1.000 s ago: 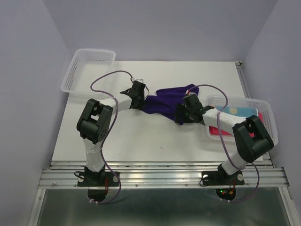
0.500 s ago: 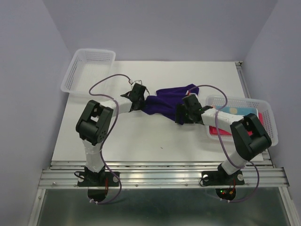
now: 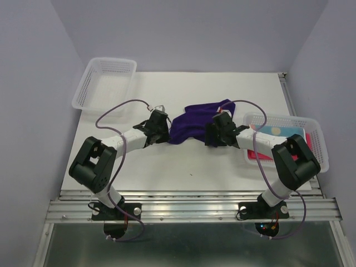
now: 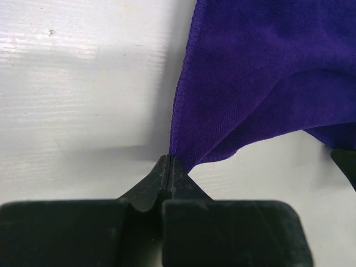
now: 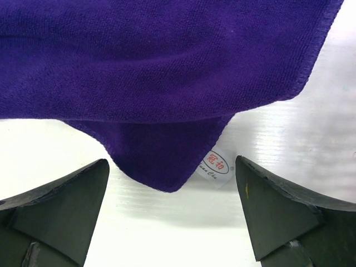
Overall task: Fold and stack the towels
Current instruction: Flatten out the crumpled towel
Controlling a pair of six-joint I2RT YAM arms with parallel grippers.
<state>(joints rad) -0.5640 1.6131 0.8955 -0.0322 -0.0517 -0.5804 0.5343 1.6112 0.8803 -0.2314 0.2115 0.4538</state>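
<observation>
While a white mesh basket [image 3: 105, 83] sits at the far left corner of the tabletop [image 3: 167, 167], the left tool [image 4: 168, 162] is pinched tight on the left corner of the dark purple towel [image 3: 192, 118], which lies rumpled mid-tabletop between both arms. The right tool [image 5: 171, 164] stands wide, its fingers straddling the towel's labelled corner without touching it. Farther right, a second basket [image 3: 318, 139] seems to hold a light blue towel [image 3: 278, 130] and a pink-red towel [image 3: 255, 156].
</observation>
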